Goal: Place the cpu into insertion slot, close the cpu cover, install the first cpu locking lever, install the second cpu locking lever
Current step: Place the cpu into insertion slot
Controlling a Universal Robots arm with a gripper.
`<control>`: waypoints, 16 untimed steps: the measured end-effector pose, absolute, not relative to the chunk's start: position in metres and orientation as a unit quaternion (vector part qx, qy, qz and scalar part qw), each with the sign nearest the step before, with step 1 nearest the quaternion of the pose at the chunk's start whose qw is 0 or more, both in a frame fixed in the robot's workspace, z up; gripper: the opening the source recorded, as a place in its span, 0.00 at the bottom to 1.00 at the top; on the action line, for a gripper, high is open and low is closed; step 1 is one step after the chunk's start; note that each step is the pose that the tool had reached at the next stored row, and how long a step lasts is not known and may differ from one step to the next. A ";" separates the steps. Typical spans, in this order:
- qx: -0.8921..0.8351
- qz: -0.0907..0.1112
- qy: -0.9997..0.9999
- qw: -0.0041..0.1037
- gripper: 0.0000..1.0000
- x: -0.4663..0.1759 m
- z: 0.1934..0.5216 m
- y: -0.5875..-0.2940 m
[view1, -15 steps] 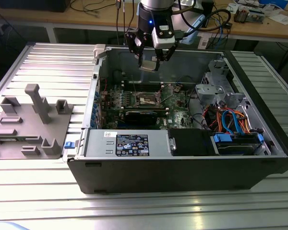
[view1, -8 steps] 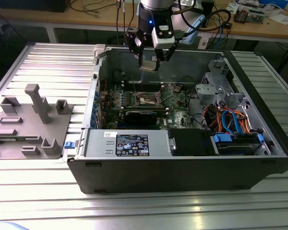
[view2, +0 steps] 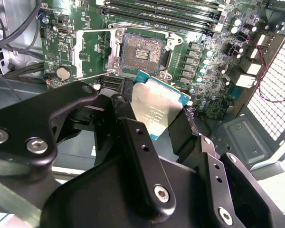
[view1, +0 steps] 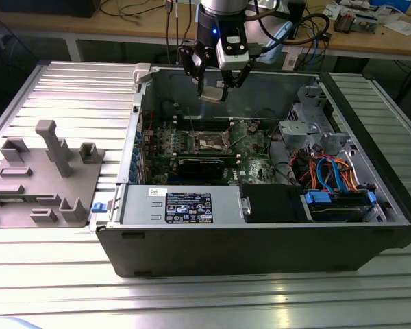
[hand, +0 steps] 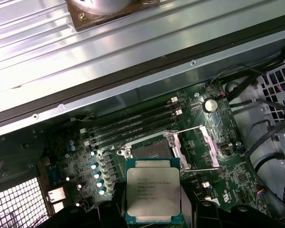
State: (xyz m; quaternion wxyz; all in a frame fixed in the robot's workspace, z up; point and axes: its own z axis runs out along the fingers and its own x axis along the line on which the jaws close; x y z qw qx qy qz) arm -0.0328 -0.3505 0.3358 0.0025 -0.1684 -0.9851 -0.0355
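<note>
Verify that the claw [view1: 214, 88] is closed on the cpu [view1: 212, 96]. In the second wrist view its fingers [view2: 129, 118] clamp two opposite edges of the chip. This edge grip most likely keeps the silvery top face and the underside free of contact, so that nothing stands between the chip and its seat.

The cpu hangs in the air inside the open computer case [view1: 260, 253], above the green circuit board [view1: 257, 147] and clear of it. In the exterior view the insertion slot [view1: 211, 142] lies at 6 o'clock from the cpu, near it but apart.

Observe in the first wrist view that the cpu cover [hand: 202, 147] is swung back and stands just beside the slot. Two thin wire levers [hand: 199, 169] run along it, apparently released. This leaves the dark centre of the slot exposed to receive the chip.

Treat all four steps as open: the chip is not seated, and the cover is not closed.

The case rests on the slatted bench [view1: 55, 288], with a grey fixture plate [view1: 41, 178] at its 9 o'clock
</note>
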 end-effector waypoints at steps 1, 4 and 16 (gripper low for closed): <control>-0.169 -0.035 -0.985 0.003 0.54 -0.033 0.336 -0.350; -0.171 -0.035 -0.985 0.002 0.54 -0.033 0.336 -0.350; -0.177 -0.035 -0.984 0.002 0.54 -0.033 0.336 -0.350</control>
